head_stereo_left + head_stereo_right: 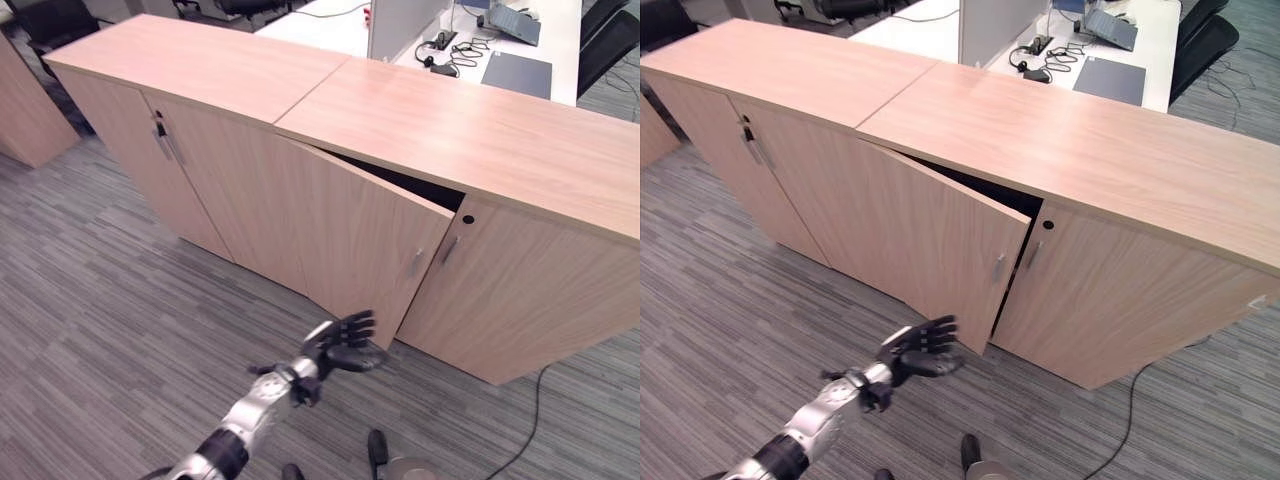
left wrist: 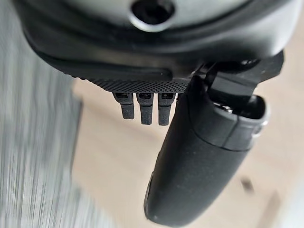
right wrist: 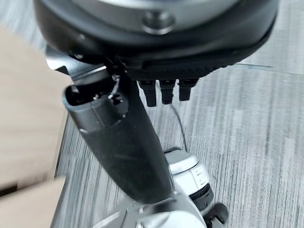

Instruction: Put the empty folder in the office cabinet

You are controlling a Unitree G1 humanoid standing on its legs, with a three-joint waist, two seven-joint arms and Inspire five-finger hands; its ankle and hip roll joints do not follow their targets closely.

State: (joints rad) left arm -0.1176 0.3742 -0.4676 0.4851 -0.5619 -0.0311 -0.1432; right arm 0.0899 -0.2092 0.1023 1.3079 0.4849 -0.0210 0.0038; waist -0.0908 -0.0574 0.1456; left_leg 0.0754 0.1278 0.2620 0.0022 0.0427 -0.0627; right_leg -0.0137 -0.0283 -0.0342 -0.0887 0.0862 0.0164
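Reaching my empty left hand [image 1: 345, 343], fingers loosely spread, toward the ajar cabinet door [image 1: 350, 235] at frame centre; my right hand [image 3: 142, 142] also relaxed, holding no folder, so only closing the door remains.

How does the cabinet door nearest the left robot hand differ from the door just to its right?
The near door stands ajar, its handle edge swung outward, showing a dark gap into the cabinet; the right-hand door sits shut and flush. The left robot hand hovers by the ajar door's lower corner, away from the shut one. Both are light wood with slim metal handles at their meeting edges.
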